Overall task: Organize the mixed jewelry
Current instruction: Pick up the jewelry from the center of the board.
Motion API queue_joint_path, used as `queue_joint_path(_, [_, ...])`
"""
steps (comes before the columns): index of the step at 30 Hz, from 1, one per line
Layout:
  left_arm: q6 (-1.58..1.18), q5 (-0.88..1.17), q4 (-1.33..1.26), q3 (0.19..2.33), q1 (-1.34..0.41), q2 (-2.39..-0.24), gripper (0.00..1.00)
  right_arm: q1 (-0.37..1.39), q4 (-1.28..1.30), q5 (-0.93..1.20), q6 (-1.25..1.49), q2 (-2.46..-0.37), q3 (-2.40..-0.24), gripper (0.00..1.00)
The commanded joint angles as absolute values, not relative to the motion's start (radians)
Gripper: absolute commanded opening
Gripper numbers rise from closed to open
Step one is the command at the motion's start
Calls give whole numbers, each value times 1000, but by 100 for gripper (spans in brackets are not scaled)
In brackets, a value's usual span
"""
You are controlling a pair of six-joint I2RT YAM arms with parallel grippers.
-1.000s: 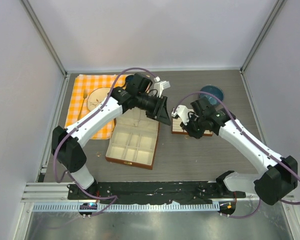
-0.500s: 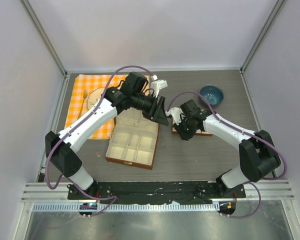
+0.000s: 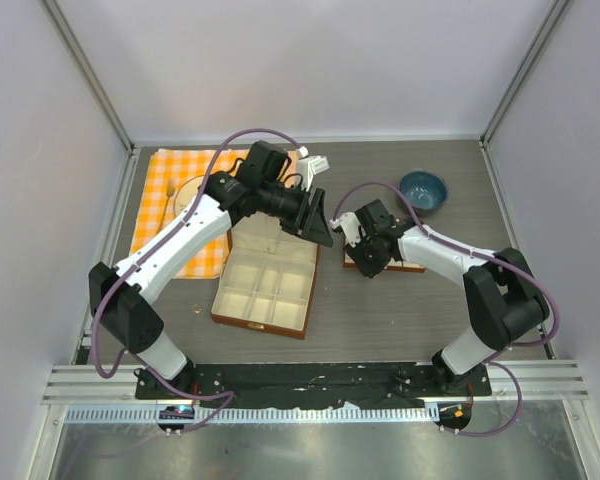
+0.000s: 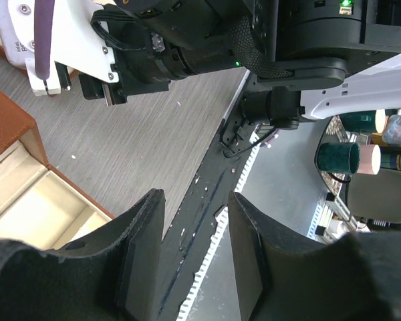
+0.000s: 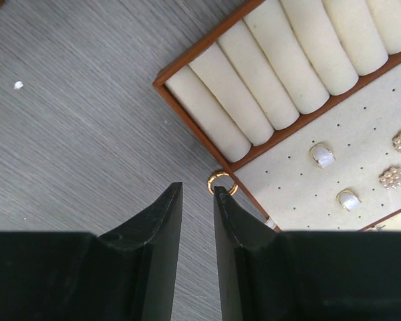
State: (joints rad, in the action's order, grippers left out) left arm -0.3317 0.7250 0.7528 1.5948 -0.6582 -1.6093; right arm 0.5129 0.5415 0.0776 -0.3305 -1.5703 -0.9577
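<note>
An orange checked cloth (image 3: 155,188) lies at the left of the worktop (image 3: 380,320), and beside it is a brown box (image 3: 265,290) of pale compartments. Over the box's far right corner the left jaws stand well apart, with nothing between the fingertips (image 4: 144,247). The right jaws point down, their fingertips (image 5: 170,207) a narrow gap apart and empty. Just beyond them a small gold ring (image 5: 220,182) lies on the worktop against the outer edge of a jewellery tray (image 5: 301,180) holding pearl earrings (image 5: 394,177). A blue bowl (image 3: 422,190) sits far right.
</note>
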Motion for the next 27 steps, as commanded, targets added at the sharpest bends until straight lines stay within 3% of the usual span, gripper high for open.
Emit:
queue_joint_path(1, [-321,729,741,1603,-653,-1563,47,511,506,49,-311,-1586,-994,31])
queue_joint_path(27, [-339,747,713,1571,-635,-1552,47,485,502,64,-321,-1651,-956,30])
